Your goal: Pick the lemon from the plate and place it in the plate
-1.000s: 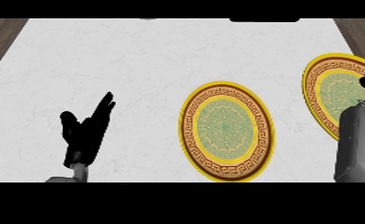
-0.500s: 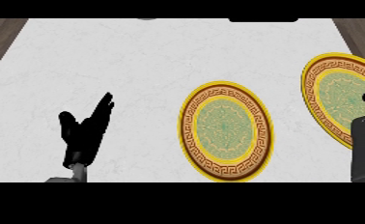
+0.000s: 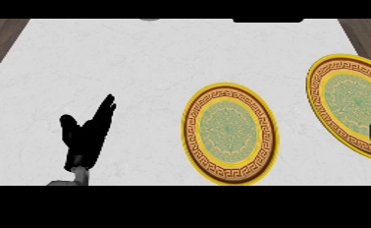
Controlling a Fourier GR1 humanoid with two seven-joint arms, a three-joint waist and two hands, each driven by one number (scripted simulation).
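Two round plates with yellow rims, brown key-pattern bands and green centres lie on the white marble counter. One plate sits in the lower middle, the other plate is cut off by the right edge. No lemon shows on either plate or anywhere on the counter. My left hand rests open at the lower left, fingers pointing up, well to the left of the middle plate and holding nothing. My right hand is out of the picture.
The white marble counter top spans the view, with brown floor strips at its far left and right corners. A dark object and a small grey one touch the far edge.
The right forearm, which stood over the right plate's lower edge, has slid off past the right border. The left hand and both plates have stayed put.
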